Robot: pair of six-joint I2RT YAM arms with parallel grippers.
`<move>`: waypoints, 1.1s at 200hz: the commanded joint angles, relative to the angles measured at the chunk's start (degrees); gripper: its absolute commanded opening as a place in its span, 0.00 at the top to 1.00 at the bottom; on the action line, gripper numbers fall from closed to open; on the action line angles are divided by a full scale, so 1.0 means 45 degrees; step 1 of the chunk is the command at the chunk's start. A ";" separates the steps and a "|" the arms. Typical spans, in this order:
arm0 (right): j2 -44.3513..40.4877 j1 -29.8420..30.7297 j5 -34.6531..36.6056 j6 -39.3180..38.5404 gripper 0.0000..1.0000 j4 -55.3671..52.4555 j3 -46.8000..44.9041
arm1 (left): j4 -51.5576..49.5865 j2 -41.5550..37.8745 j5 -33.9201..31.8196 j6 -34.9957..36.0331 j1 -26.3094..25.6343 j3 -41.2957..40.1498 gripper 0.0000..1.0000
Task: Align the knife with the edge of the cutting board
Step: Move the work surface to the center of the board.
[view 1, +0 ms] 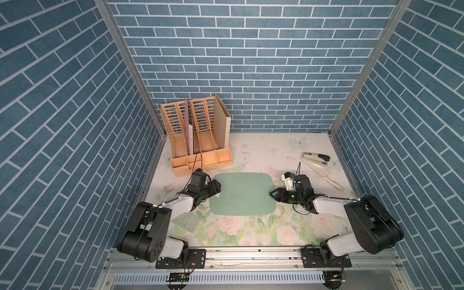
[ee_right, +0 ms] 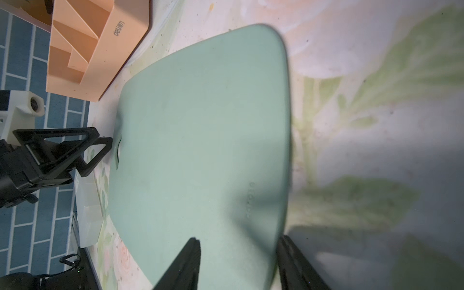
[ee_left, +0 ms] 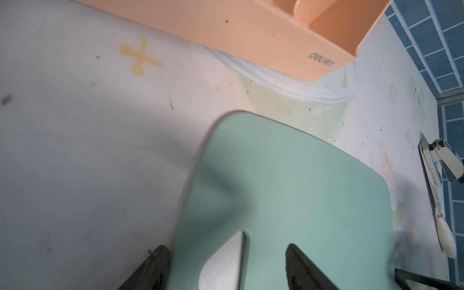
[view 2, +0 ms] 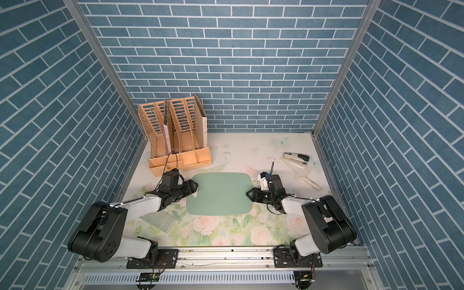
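**Arms at the board, knife waiting:** Both arms crowd the cutting board (view 1: 242,193) while the knife (view 1: 322,175) lies untouched well away from it, beyond the board's edge on the right arm's side. Its blade tip is just beside a black-and-silver stapler (view 1: 316,157).

The left gripper (view 1: 217,188) sits at the board's hole edge with its fingers (ee_left: 300,271) parted, one over the green surface and one off it. The right gripper (view 1: 271,194) straddles the opposite edge, its fingers likewise apart and clamping nothing that shows.

The likely risk is that either gripper nudges or drags the thin board on pulling away, shifting the very edge the knife must line up with. A reach for the knife could also catch the stapler, which sits close enough to be swept along or to block a clean pinch. The flat blade offers little to grab, the cream handle more.

Behind the board stands a peach file organizer (view 1: 198,140). A translucent greenish piece (view 1: 187,222) lies off the board's near corner, by the left arm. Neither sits between board and knife.
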 commanded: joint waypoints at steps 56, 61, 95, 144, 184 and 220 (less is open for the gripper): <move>-0.1331 -0.0210 0.2401 -0.1116 0.34 -0.2742 0.1088 | -0.2982 -0.1205 -0.0787 0.0722 -0.0099 0.0284 0.21; -0.1269 -0.0288 0.2374 -0.1148 0.34 -0.2796 0.1212 | -0.3092 -0.1300 -0.0879 0.0783 -0.0099 0.0310 0.20; -0.0012 -0.0667 0.1948 -0.1309 0.33 -0.2921 0.2488 | -0.3093 -0.1278 -0.0727 0.0876 -0.0080 0.0326 0.18; 0.2007 -0.0723 0.1257 -0.0267 0.34 -0.1951 0.3261 | -0.2192 -0.0973 0.0159 0.0337 -0.0098 -0.0164 0.19; 0.2373 -0.0496 0.0526 0.0641 0.35 -0.0639 0.2555 | -0.1852 -0.1482 0.0600 0.0026 -0.0138 -0.0969 0.20; 0.2678 0.0089 0.0038 0.0951 0.36 -0.0066 0.2274 | -0.1284 -0.2150 0.1297 -0.0263 -0.0168 -0.1979 0.21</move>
